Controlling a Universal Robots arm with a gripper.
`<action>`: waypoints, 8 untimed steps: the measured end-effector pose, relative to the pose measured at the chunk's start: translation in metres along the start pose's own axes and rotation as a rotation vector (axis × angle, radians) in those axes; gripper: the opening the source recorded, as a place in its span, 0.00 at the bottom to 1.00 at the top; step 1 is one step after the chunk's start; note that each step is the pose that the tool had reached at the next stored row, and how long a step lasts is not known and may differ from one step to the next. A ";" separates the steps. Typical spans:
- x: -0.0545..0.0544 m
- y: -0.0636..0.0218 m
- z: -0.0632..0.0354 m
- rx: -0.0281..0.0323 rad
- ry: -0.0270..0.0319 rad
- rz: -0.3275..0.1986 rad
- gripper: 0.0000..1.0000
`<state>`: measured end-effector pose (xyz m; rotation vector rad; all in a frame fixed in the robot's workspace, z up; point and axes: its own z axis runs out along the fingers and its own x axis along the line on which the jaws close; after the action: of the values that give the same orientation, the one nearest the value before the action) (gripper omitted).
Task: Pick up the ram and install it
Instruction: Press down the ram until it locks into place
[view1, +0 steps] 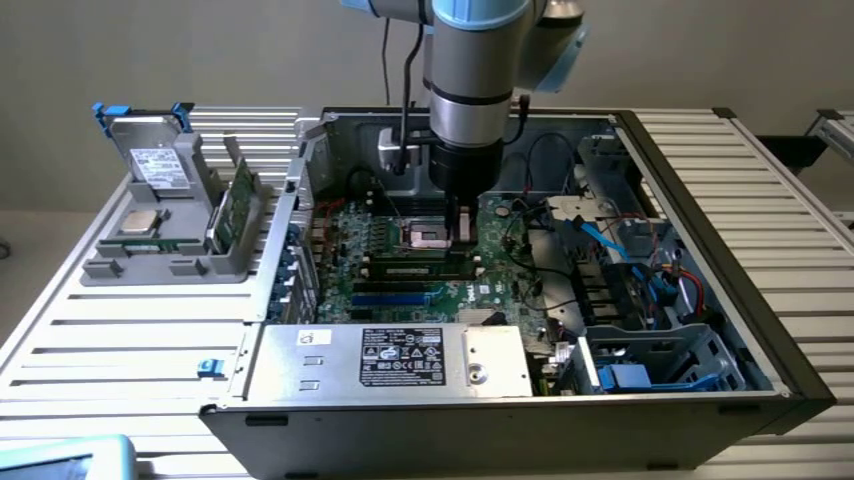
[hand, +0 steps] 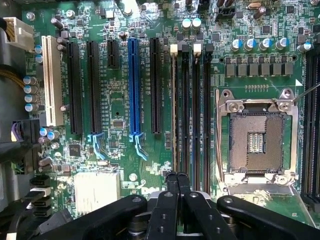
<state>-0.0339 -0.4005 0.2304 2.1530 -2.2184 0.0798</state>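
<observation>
The gripper (hand: 178, 182) is closed with nothing in it, low inside the open computer case (view1: 747, 250), right over the long black memory slots (hand: 190, 110); the empty chip socket (hand: 257, 137) sits just beside it. The ram (view1: 238, 205) stands on edge in a memory slot, right by the gripper, inside the case; above the green board (hand: 120, 107) there is open room, but cables and case walls crowd the sides.

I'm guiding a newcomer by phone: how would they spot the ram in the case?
Look inside the open computer case, near the exterior view's middle. The ram stands on edge in a long memory slot by the gripper: thin and green, unlike the silver drive and square processor chip.
</observation>
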 end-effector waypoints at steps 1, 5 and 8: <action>0.000 0.0000 0.0005 0.0000 0.0000 0.000 0.11; 0.000 0.0001 0.0022 -0.0003 0.0007 0.000 0.11; 0.000 0.0000 0.0029 -0.0001 0.0002 0.000 0.11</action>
<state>-0.0339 -0.4006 0.2275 2.1528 -2.2183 0.0800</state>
